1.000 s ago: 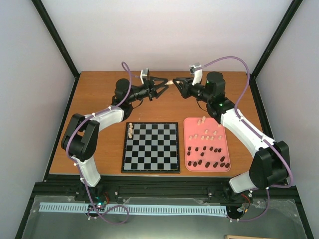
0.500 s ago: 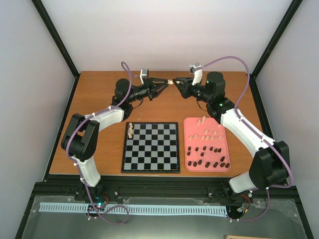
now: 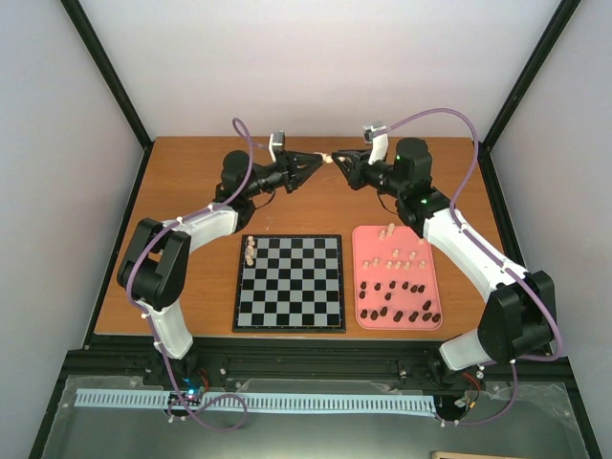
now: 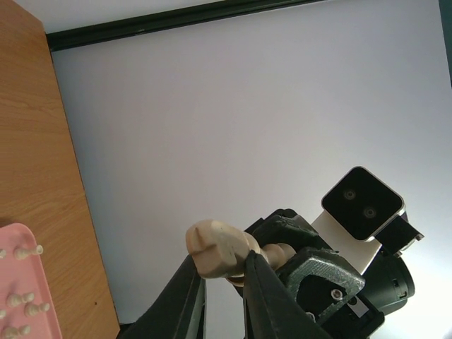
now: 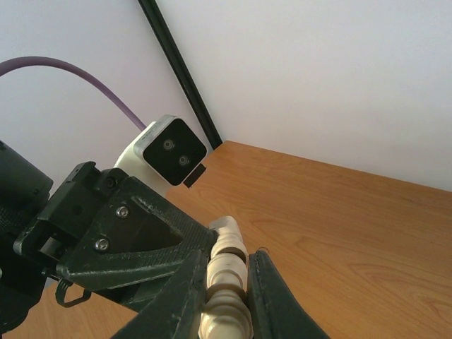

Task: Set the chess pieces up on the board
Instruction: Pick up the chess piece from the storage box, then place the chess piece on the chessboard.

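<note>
Board lies well to the near side of both grippers, toward the arm bases, more on the left arm's side than the right's. A few cream pieces stand at its far left corner, well apart from the left gripper. Just beside the board, on the right gripper's side, the pink tray carries more cream figures in the half toward that gripper and the dark pieces in the half away from it.

Farther out, over the far part of the table, the two grippers meet tip to tip. One cream piece bridges them. In the left wrist view the left gripper's fingers are pressed onto the piece's thick carved end, pinching it. The stem runs on into the black jaws opposite. In the right wrist view the right gripper's fingers are closed on the ribbed stem, and its tip reaches into the left gripper's jaws just beyond. Behind both stands the pale wall.
</note>
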Controlling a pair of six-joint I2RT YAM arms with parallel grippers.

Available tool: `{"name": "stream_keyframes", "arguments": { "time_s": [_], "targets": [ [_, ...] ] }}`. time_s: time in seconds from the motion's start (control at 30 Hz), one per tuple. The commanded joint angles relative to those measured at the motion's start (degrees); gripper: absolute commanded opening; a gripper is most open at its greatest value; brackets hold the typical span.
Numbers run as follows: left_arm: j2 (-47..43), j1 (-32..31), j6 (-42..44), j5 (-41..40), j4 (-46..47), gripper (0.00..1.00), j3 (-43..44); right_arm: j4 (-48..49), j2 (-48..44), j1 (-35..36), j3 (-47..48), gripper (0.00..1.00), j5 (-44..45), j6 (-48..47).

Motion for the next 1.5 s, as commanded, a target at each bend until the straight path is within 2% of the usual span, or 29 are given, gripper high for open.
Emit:
{"name": "stream_keyframes", "arguments": {
  "time_s": [0.0, 0.23, 0.5, 0.67, 0.87, 1.03, 1.17, 1.33, 1.47],
  "targets": [
    [-1.6, -0.5, 5.2, -1.1, -3.6, 0.02, 1.2, -1.2, -1.6, 0.5, 0.0, 0.03, 0.7, -1.4],
    [-0.3, -0.5, 11.8, -1.0, -10.3, 0.02, 3.8, -3.6, -3.3, 0.5, -1.0, 0.03, 2.9, -2.9],
    [-0.5, -0.5, 29.3, -3.9, -28.2, 0.01, 7.6, -9.8, -3.9, 0.5, -0.5, 0.03, 10.0, -5.2],
    [-1.5, -0.5, 40.5, -9.6, -39.7, 0.01, 10.8, -17.1, -2.4, 1.7, 1.2, 0.03, 16.5, -7.6],
    [-4.4, 0.6, 54.5, -24.3, -53.9, 0.01, 12.9, -20.3, -2.0, 10.8, 0.6, 0.03, 21.4, -9.6],
    [-7.4, 5.6, 56.3, -28.6, -55.4, 0.01, 9.1, -24.5, 2.3, 20.9, 4.1, 0.03, 28.5, -11.8],
    [-9.2, 9.2, 58.0, -33.7, -57.2, 0.01, 6.9, -24.7, 6.1, 26.8, 5.2, 0.03, 29.2, -11.1],
    [-10.0, 13.3, 57.8, -35.1, -57.1, 0.01, 4.8, -27.8, 16.2, 34.0, 11.1, 0.03, 31.1, -11.1],
    [-10.7, 14.0, 59.2, -39.2, -58.6, 0.01, 4.8, -31.4, 24.4, 37.4, 18.0, 0.03, 31.3, -11.0]
  ]
}}
